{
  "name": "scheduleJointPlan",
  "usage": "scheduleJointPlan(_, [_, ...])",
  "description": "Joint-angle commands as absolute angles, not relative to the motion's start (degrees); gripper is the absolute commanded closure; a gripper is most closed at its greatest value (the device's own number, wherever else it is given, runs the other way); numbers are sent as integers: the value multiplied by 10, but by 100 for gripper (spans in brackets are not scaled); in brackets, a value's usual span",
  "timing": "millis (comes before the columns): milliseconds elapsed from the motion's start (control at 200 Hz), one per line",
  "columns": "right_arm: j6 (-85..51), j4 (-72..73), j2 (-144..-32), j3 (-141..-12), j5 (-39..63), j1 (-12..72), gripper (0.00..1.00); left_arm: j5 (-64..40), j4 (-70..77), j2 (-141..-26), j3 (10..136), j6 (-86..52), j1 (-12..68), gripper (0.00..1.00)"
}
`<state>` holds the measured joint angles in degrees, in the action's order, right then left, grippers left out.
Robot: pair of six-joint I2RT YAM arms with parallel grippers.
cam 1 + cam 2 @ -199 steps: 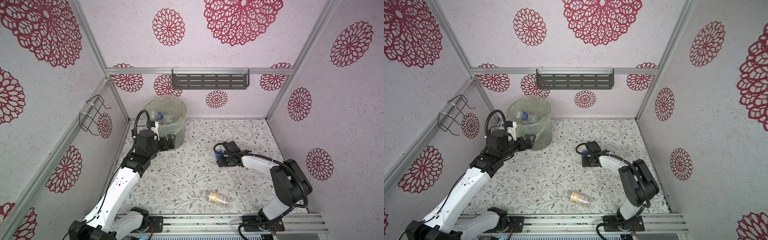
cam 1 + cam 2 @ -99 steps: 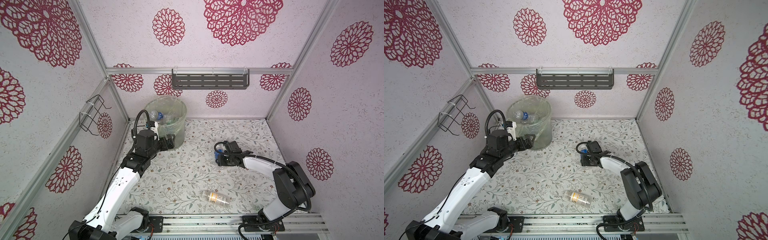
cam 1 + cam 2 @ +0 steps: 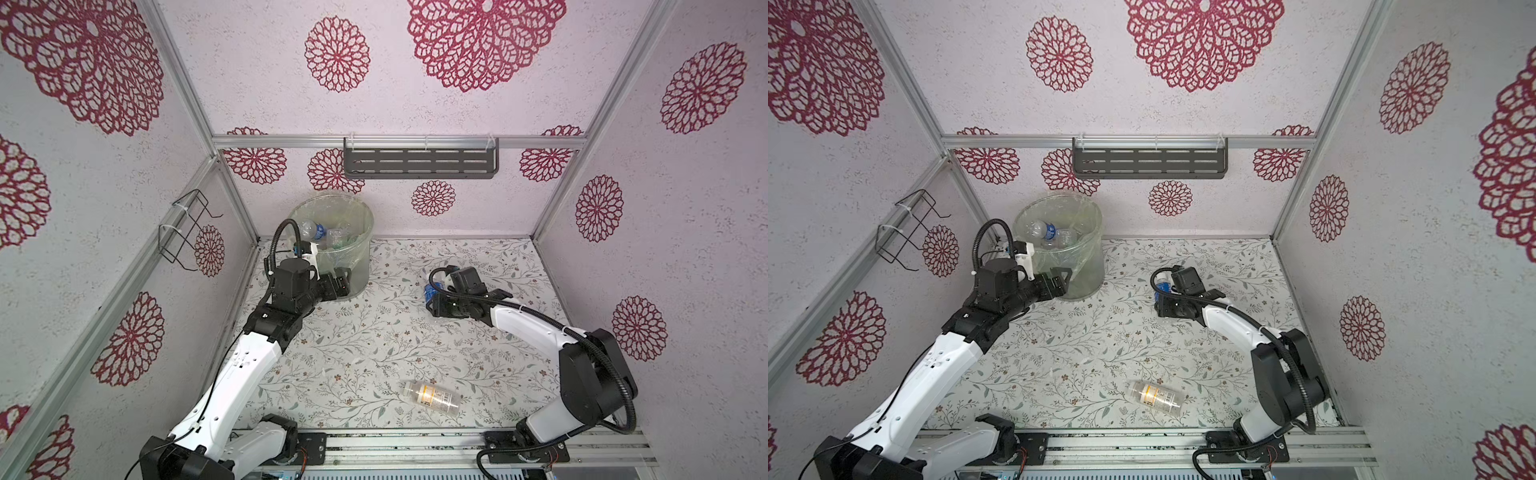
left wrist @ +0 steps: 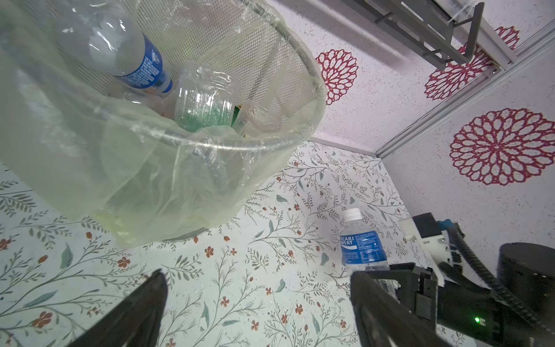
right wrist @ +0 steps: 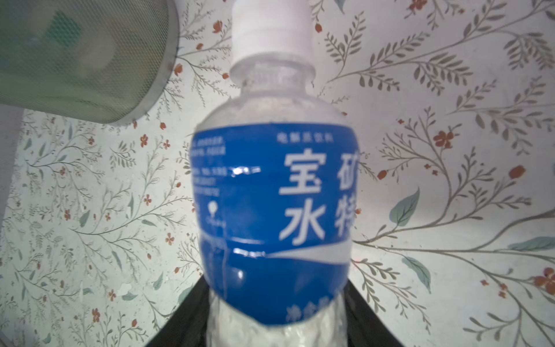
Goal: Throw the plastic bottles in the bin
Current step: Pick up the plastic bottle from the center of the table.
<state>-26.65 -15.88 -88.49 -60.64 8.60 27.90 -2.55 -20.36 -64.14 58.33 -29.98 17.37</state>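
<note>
A clear plastic bottle with a blue label and white cap (image 5: 273,195) is held upright off the floral table, right of centre in both top views (image 3: 429,292) (image 3: 1162,287). My right gripper (image 5: 274,324) (image 3: 436,301) is shut on its crumpled lower part, one black finger on each side. The bin (image 3: 360,257) (image 3: 1094,257) (image 4: 210,147), lined with a clear bag, stands at the back left and holds several bottles (image 4: 129,51) (image 3: 316,230). My left gripper (image 4: 258,279) (image 3: 341,279) hangs open and empty just in front of the bin's base. Another clear bottle with a white-and-yellow label (image 3: 432,398) (image 3: 1156,398) lies near the front edge.
A grey slotted shelf (image 3: 419,163) hangs on the back wall, and a black wire rack (image 3: 187,232) on the left wall. Flower-patterned walls close in three sides. A metal rail (image 3: 415,449) carrying both arm bases runs along the front.
My right gripper's jaws have tightened on the blue-labelled bottle, and the wrist has shifted slightly. The left arm and the lying bottle have not moved.
</note>
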Motion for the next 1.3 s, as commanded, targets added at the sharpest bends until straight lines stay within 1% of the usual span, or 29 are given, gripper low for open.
scheduleJointPlan(0, [-282, -160, -857, -642, 112, 278, 54, -36, -180, -649, 594, -292, 176, 3])
scheduleJointPlan(115, [-294, -158, -853, -666, 126, 278, 54, -41, -172, -652, 594, -293, 176, 3])
scheduleJointPlan(500, [-345, -135, -856, -726, 110, 293, 56, -52, -172, -649, 592, -277, 176, 3])
scheduleJointPlan(645, [-365, -117, -862, -742, 120, 297, 57, -76, -156, -650, 581, -297, 176, 3])
scheduleJointPlan(835, [-366, -99, -869, -769, 99, 313, 57, -108, -120, -640, 547, -337, 177, 3])
scheduleJointPlan(1081, [-366, -86, -903, -833, 87, 340, 57, -100, -126, -613, 520, -344, 176, 3])
scheduleJointPlan(1296, [-362, -79, -937, -898, 88, 359, 57, -86, -171, -583, 524, -336, 176, 3])
